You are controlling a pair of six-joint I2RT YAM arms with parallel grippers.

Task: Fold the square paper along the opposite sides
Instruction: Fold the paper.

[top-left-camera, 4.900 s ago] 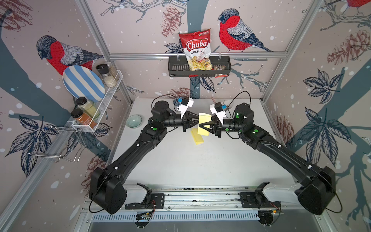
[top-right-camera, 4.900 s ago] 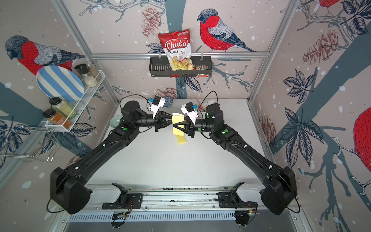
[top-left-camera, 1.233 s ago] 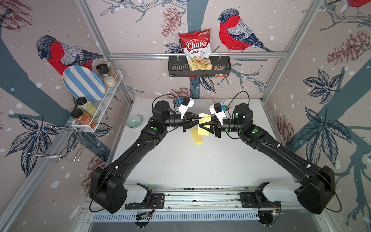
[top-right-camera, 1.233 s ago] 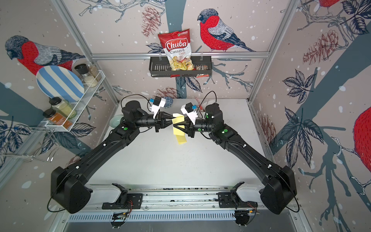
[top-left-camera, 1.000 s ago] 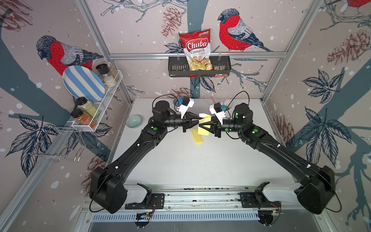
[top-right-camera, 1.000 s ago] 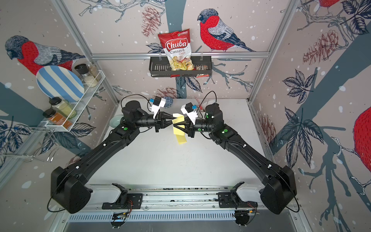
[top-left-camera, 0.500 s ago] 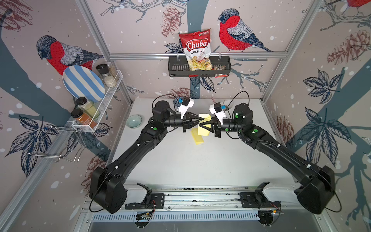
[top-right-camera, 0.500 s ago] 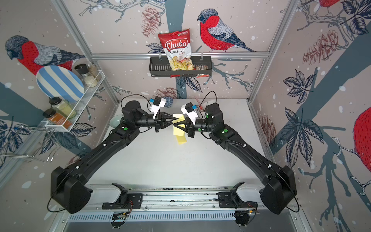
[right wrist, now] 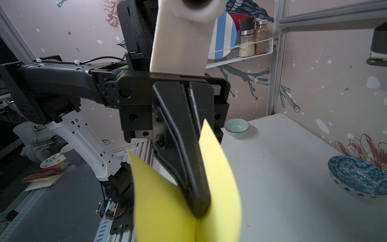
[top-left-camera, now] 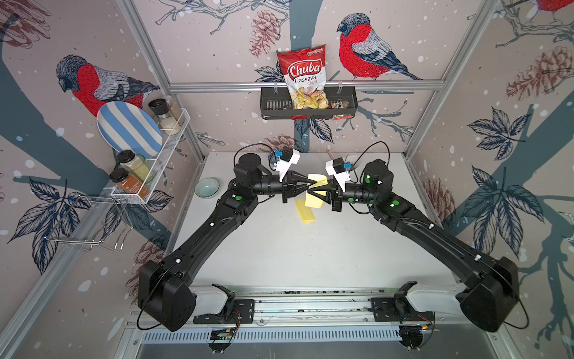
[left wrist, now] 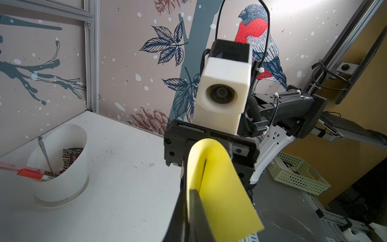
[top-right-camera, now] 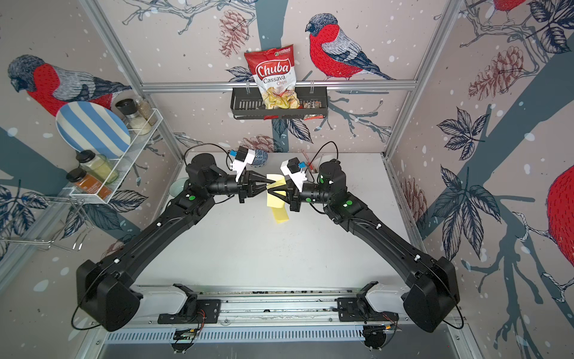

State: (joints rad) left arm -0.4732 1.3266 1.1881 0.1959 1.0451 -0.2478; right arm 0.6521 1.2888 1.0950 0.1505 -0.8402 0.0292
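1. A small pale green bowl (top-left-camera: pixel 207 188) sits on the white bench (top-left-camera: pixel 279 248), far to the left of the arms.
2. The left fingers (top-left-camera: pixel 303 186) are squeezed together on the yellow square paper (top-left-camera: pixel 316 201). They pinch it at its left side.
3. The yellow square paper is up in the air above the bench, right between the two arms. It is not flat. In the left wrist view it curls over in a round bend.
4. A folded yellow paper strip (top-left-camera: pixel 306 214) lies flat on the bench, under the held paper.
5. The right fingers (top-left-camera: pixel 315 191) are squeezed together on the same yellow square paper. Their tips almost meet the tips of the left fingers.
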